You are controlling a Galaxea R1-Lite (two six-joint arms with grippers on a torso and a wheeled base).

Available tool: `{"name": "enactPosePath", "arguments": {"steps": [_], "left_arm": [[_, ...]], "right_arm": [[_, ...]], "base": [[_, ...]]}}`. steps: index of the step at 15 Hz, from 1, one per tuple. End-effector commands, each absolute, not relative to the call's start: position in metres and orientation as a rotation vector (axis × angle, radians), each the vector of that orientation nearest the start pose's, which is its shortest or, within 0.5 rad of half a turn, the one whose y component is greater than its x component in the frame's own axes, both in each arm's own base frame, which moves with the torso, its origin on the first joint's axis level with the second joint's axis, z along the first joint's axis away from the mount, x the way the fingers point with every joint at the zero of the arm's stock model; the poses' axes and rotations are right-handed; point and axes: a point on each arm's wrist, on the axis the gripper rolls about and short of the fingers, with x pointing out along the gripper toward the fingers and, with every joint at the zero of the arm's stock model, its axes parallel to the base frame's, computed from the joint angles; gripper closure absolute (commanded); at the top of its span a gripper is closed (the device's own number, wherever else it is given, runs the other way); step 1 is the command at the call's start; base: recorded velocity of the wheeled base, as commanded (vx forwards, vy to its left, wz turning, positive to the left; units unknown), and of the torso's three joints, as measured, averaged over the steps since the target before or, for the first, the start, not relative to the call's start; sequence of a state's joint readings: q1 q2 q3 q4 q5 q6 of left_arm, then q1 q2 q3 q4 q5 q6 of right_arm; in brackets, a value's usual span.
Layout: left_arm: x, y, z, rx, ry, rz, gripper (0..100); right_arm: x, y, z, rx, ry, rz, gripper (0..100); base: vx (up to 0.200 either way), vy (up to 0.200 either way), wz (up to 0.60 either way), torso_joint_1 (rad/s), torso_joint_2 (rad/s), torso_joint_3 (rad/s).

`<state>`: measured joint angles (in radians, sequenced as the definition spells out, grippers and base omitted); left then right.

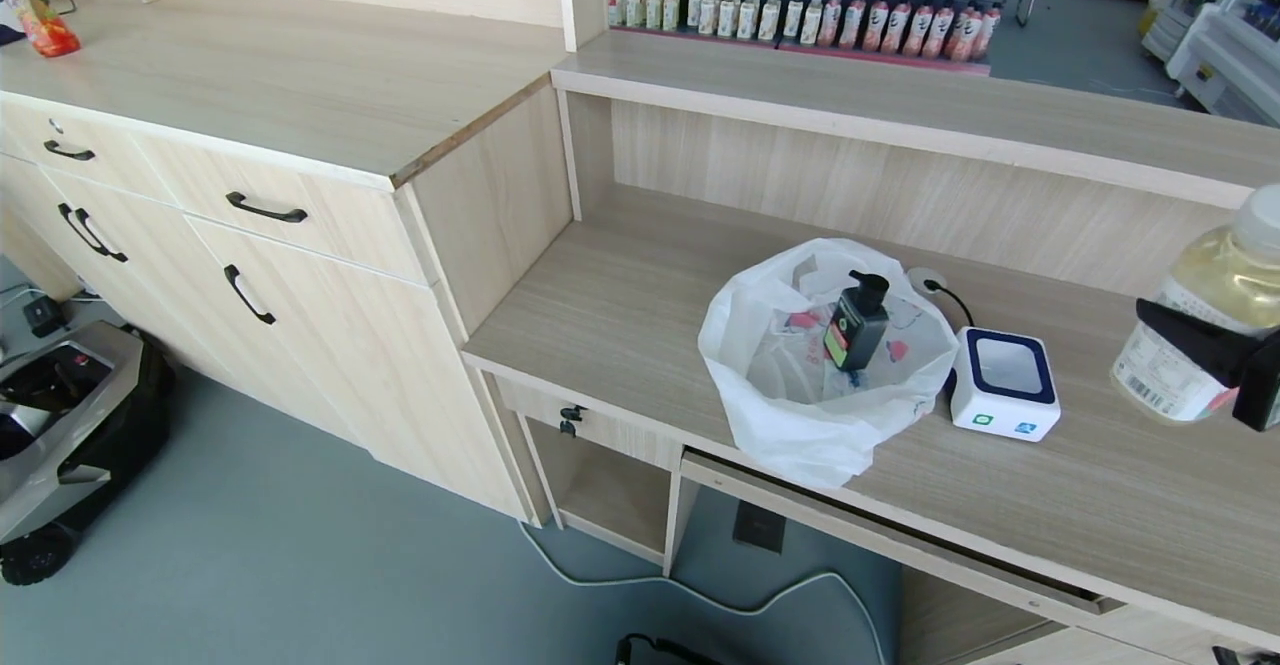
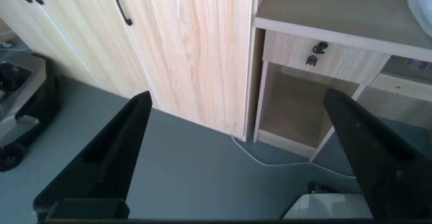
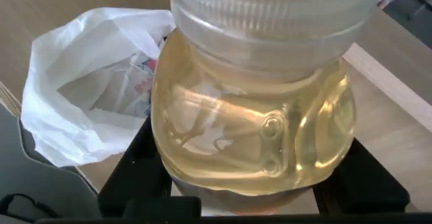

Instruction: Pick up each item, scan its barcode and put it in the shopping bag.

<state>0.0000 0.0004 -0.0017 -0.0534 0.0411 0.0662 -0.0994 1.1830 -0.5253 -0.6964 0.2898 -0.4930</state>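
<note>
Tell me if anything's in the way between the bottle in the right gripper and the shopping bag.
Only the scanner, which sits on the counter between the bottle in the right gripper and the shopping bag. A black pump bottle already stands inside the bag.

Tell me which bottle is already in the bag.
The black pump bottle, upright in the white bag. The clear bottle of yellow liquid is held in the right gripper, outside it.

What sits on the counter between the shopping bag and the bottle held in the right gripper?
The white barcode scanner, right beside the shopping bag; bare counter then runs on to the bottle. The head view shows it.
</note>
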Motion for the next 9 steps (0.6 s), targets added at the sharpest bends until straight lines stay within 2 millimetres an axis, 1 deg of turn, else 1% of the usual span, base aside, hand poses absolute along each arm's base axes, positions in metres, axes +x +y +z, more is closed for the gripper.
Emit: {"name": "enactPosePath", "arguments": {"steps": [1, 2, 3, 6, 7, 8, 9], "left_arm": [[-0.023, 0.001, 0.081, 0.065, -0.054, 0.043, 0], [-0.023, 0.001, 0.081, 0.065, -0.054, 0.043, 0], [-0.023, 0.001, 0.081, 0.065, -0.054, 0.043, 0], [-0.023, 0.001, 0.081, 0.065, -0.054, 0.043, 0], [-0.023, 0.001, 0.081, 0.065, -0.054, 0.043, 0], [-0.023, 0.001, 0.081, 0.065, -0.054, 0.043, 0], [-0.023, 0.001, 0.081, 0.065, -0.054, 0.043, 0]], "right_arm": [[0.205, -0.002, 0.221, -0.464, -0.096, 0.24, 100], [0.221, 0.003, 0.214, -0.411, -0.092, 0.27, 100], [0.239, 0.003, 0.204, -0.384, -0.075, 0.275, 100], [0.281, 0.005, 0.167, -0.268, 0.002, 0.294, 100], [0.293, 0.007, 0.155, -0.213, 0.031, 0.302, 100], [0.296, 0.007, 0.151, -0.196, 0.042, 0.305, 100], [0.309, 0.011, 0.141, -0.152, 0.073, 0.319, 100]], "base": [[0.0, 0.0, 0.6, 0.002, 0.0, 0.002], [0.0, 0.0, 0.0, 0.0, 0.0, 0.0], [0.0, 0.0, 0.0, 0.0, 0.0, 0.0], [0.0, 0.0, 0.0, 0.0, 0.0, 0.0], [0.0, 0.0, 0.0, 0.0, 0.0, 0.0], [0.0, 0.0, 0.0, 0.0, 0.0, 0.0], [0.0, 0.0, 0.0, 0.0, 0.0, 0.0]]}}
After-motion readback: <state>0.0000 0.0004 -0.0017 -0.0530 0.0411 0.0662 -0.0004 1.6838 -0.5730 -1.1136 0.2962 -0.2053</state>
